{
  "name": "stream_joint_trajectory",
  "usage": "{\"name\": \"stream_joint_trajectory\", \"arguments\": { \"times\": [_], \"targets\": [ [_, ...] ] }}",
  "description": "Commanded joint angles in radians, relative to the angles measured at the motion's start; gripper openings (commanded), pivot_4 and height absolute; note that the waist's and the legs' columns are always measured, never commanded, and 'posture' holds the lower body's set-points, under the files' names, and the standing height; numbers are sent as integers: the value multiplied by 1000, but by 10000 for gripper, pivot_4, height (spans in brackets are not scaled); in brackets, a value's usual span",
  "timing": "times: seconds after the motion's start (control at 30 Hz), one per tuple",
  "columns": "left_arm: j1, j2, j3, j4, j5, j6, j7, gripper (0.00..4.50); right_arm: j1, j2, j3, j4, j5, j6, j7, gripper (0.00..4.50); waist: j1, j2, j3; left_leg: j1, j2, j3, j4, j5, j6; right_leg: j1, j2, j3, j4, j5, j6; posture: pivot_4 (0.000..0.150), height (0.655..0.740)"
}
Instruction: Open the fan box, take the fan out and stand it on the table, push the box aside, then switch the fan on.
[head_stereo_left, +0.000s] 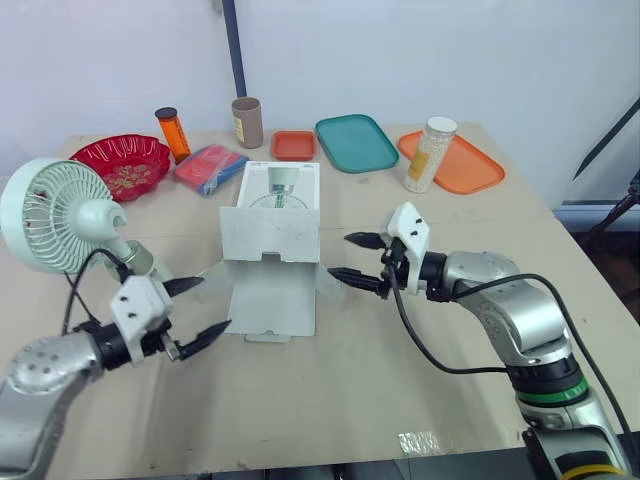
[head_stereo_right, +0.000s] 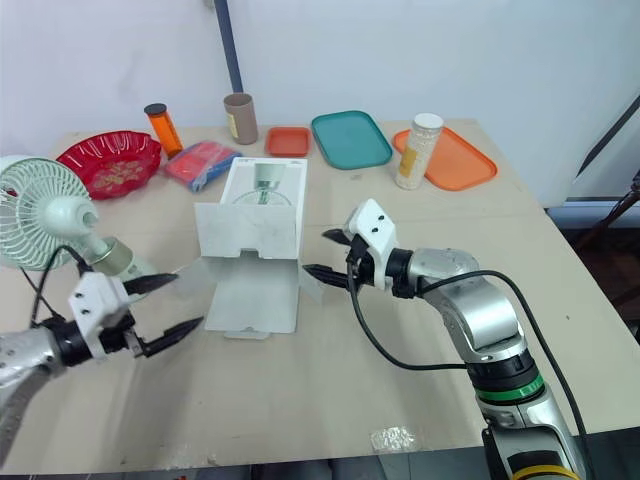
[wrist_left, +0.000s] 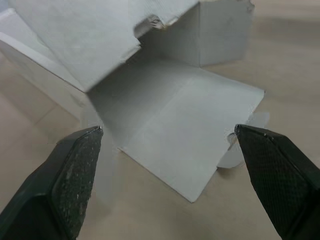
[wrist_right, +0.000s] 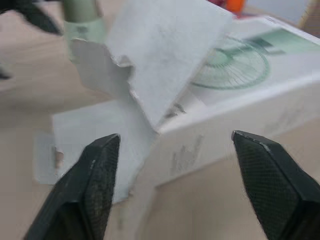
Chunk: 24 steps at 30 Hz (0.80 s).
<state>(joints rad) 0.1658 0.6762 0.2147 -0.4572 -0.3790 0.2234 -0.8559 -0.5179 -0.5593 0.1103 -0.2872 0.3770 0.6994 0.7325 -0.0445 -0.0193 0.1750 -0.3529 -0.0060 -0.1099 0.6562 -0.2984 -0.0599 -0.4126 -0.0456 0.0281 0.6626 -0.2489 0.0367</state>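
Nearest: a shiny scrap (head_stereo_left: 421, 441) on the table (head_stereo_left: 330, 390), front R. L gripper (head_stereo_left: 213, 303) hovers low just off the front-L corner of the flap (head_stereo_left: 272, 300), fingers (wrist_left: 70, 175) spread wide, nothing btwn them. In the L wrist view the flap lies flat on the table, w/ the box's torn opening edge above it. R gripper (head_stereo_left: 340, 256) sits on the other side, just beside the box (head_stereo_left: 270, 230) at its R front corner. Its fingers (wrist_right: 95, 175) are also splayed apart and grip nothing, tips pointing at the box wall. Can't tell if the tips touch the card.

Box is mid-table and open at the near end. It's white w/ a fan pic on top.

Fan (head_stereo_left: 50, 215) is out of the box, on the table's L side, well apart from it, round white grille facing fwd. Its green stem (head_stereo_left: 141, 259) slants down behind the L gripper. The foot is hidden, so can't tell how it rests.

Far row, L to R: red bowl (head_stereo_left: 122, 160), orange bottle (head_stereo_left: 173, 133), blue-red packet (head_stereo_left: 208, 167), brown tube (head_stereo_left: 247, 122), small tray (head_stereo_left: 294, 145), teal tray (head_stereo_left: 356, 142), orange tray (head_stereo_left: 475, 168) w/ a white jar (head_stereo_left: 430, 155) upright at its L end.
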Motion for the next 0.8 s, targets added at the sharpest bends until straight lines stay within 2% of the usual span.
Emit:
{"name": "stream_joint_trajectory", "arguments": {
  "times": [0.03, 0.23, 0.33, 0.8],
  "targets": [
    [-9, -28, -27, 13, 29, -74, 15, 45000, -17, 47, -51, -72, 20, 162, -136, 44628, 0, 0, 0, 0, 0, 0, 0, 0, 0, 0, 0, 0, 0, 0, 0, 1500, 7400],
    [-20, -47, -30, 50, 42, -101, 38, 45000, 1, 32, -29, -138, 67, 255, -114, 44628, 0, 0, 0, 0, 0, 0, 0, 0, 0, 0, 0, 0, 0, 0, 0, 1500, 7400],
    [-21, -68, -42, 62, 54, -105, 66, 45000, -8, 30, -6, -114, 55, 256, -113, 44628, 0, 0, 0, 0, 0, 0, 0, -1, 1, 0, 0, 0, 0, 0, 0, 1500, 7400],
    [-23, -94, -76, 0, 59, -72, 112, 45000, -133, 195, 116, 48, -25, 281, -222, 44628, -2, 0, 0, 0, 0, 0, 0, -1, 1, 0, 1, 0, 0, 0, 0, 1500, 7400]
  ]
}}
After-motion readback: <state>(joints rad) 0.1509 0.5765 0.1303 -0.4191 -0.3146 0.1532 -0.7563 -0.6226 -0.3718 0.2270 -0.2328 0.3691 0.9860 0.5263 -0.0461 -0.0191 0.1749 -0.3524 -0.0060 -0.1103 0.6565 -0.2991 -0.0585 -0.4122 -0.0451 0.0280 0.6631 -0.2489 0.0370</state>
